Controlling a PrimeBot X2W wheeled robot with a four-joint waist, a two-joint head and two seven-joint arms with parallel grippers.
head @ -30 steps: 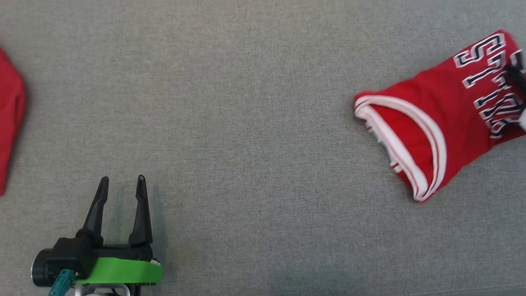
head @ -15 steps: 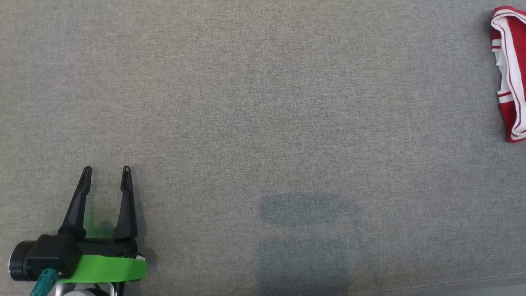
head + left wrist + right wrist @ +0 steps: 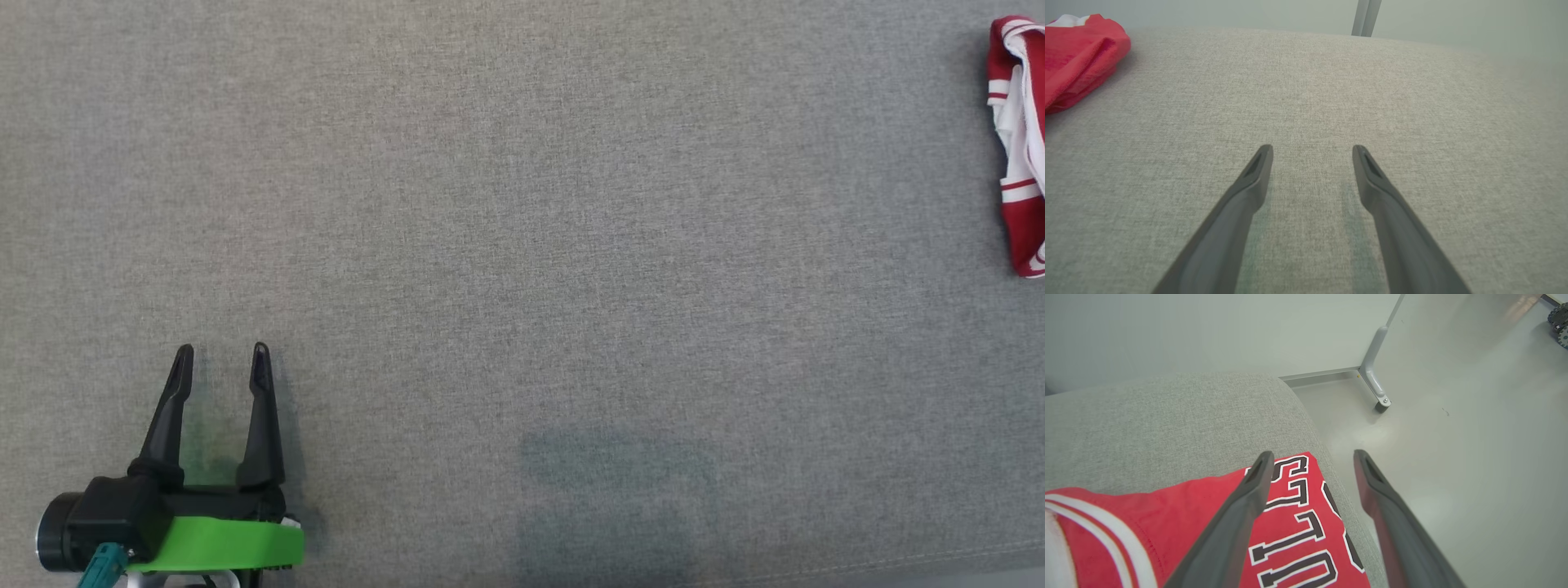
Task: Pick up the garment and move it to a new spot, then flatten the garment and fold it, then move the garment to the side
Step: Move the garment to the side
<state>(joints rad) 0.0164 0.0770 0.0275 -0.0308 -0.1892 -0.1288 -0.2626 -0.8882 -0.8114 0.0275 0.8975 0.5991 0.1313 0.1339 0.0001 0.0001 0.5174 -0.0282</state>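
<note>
A grey woven-fabric bench (image 3: 522, 204) spreads wide, with a bunched red cloth (image 3: 1077, 53) lying near one edge, and beyond its rounded corner a pale smooth floor (image 3: 1474, 457) meets a white wall panel (image 3: 1208, 330) braced by a grey metal foot (image 3: 1374, 375).

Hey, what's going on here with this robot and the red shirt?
A two-armed robot is handling a red jersey on a grey padded surface. The jersey lies at the surface's right end, near its edge. The right gripper stands open above it, holding nothing. The left gripper hovers open over bare fabric.
</note>
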